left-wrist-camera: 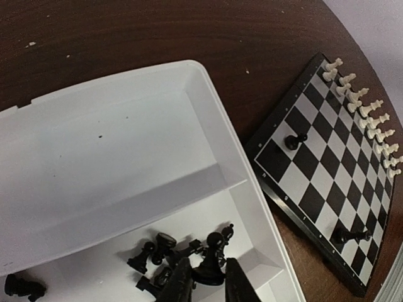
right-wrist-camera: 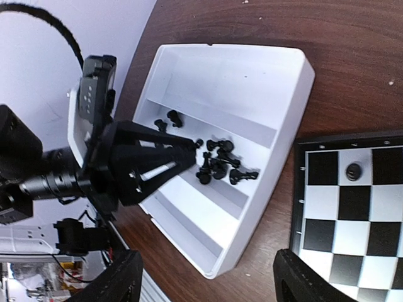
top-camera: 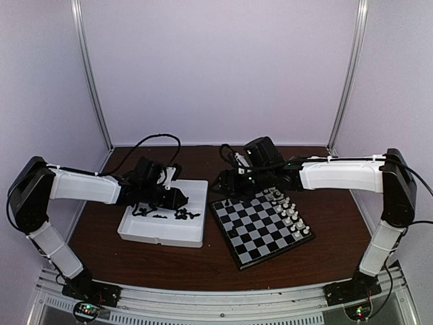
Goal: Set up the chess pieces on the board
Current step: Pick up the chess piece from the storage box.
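Observation:
My left gripper (left-wrist-camera: 209, 284) is down in the white tray (left-wrist-camera: 126, 163), shut on the base of an upright black chess piece (left-wrist-camera: 212, 264). Several more black pieces (left-wrist-camera: 157, 248) lie in a heap beside it, and one (left-wrist-camera: 22, 287) lies apart at the left. The board (top-camera: 260, 227) lies right of the tray. Two black pieces (left-wrist-camera: 293, 141) (left-wrist-camera: 349, 235) rest on its near-tray side. My right gripper (right-wrist-camera: 211, 283) hangs wide open and empty above the gap between tray and board. It sees the left gripper (right-wrist-camera: 145, 170) and the heap (right-wrist-camera: 217, 165).
A row of white pieces (top-camera: 289, 211) stands along the board's right edge. The tray (top-camera: 166, 220) has raised partitions and a rim. Both arms reach in close together above the tray and the board's far left corner. Enclosure walls and posts stand behind.

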{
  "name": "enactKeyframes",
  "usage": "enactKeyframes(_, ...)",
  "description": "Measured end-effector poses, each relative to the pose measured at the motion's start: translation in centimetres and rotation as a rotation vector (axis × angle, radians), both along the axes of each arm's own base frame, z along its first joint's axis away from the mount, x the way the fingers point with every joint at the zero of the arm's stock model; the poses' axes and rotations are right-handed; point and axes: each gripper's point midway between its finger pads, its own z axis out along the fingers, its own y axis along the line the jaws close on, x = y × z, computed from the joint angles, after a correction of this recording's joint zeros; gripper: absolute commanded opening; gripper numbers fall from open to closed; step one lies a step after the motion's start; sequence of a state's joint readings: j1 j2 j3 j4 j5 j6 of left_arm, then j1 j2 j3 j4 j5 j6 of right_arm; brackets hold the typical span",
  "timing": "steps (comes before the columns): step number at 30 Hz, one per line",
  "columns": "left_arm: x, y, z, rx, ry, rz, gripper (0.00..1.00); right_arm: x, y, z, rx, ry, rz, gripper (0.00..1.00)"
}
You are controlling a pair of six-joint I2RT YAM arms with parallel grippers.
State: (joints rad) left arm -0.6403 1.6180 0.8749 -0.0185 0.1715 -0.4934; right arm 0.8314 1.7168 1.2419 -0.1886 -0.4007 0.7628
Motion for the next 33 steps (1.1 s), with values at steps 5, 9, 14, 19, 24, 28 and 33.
enactKeyframes(5,-0.9,-0.8,-0.2,-0.037,-0.018,-0.079,0.19,0.7,3.1,-0.4,0.112,0.088,0.019,0.62)
enactKeyframes(9,-1.0,-1.6,0.3,-0.07,-0.048,-0.125,0.19,1.7,4.5,-1.2,0.187,0.156,0.005,0.5)
enactKeyframes(14,-1.5,-2.1,0.3,-0.103,-0.061,-0.168,0.19,3.0,6.2,-2.2,0.253,0.227,-0.009,0.45)
enactKeyframes(19,-1.9,-2.6,0.4,-0.125,-0.059,-0.201,0.19,3.2,6.6,-3.3,0.272,0.281,-0.025,0.45)
enactKeyframes(24,-2.2,-3.0,0.8,-0.149,-0.069,-0.225,0.19,3.3,7.0,-3.7,0.294,0.312,-0.03,0.43)
enactKeyframes(28,-2.3,-3.2,1.0,-0.165,-0.073,-0.239,0.19,3.3,7.2,-3.9,0.306,0.33,-0.033,0.45)
enactKeyframes(33,-2.3,-3.2,1.0,-0.166,-0.073,-0.24,0.19,3.3,7.2,-4.0,0.301,0.333,-0.034,0.45)
